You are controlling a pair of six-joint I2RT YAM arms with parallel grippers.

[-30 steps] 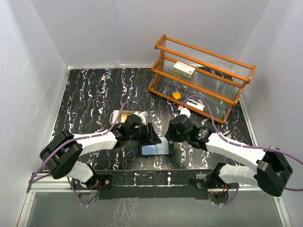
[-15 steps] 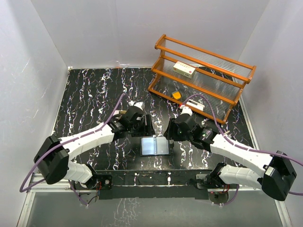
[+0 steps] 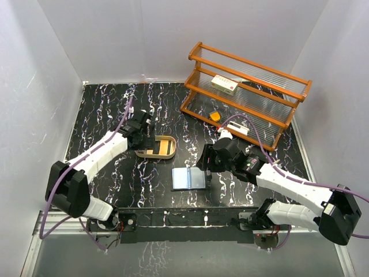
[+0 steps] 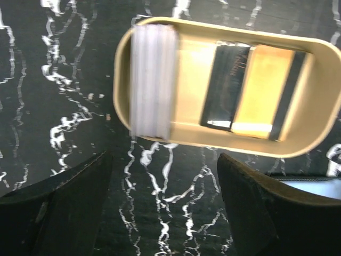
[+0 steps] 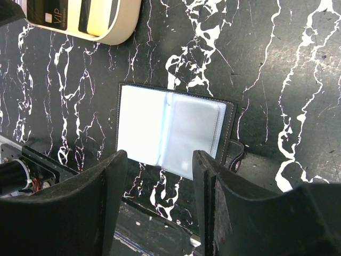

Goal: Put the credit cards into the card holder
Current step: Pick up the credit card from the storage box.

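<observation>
Wallet (image 3: 189, 179) is lying open and flat on the black marbled surface (image 3: 104, 109), near the front edge and roughly midway between the two arms. The pale blue-grey inside faces up, with a black rim round it.

Cards (image 4: 226, 85) are in the tan oval tray (image 4: 213, 145), which sits just far and left of the wallet, not touching it. From the left wrist camera I can make out a dark card and a tan one lying flat side by side. At the tray's other end there's a pale streaky blur — can't tell what that is.

Left gripper (image 4: 162, 160) hovers by the far-left side of the tray, fingers spread wide with nothing between them. Right gripper (image 5: 160, 157) hangs above the wallet's far-right corner, fingers also apart and holding nothing. Whether it touches the wallet I can't tell.

Orange rack (image 3: 248, 92) stands at the far right of the surface, well apart from the wallet and tray, with a white-and-red box (image 3: 225, 84) on one of its shelves.
</observation>
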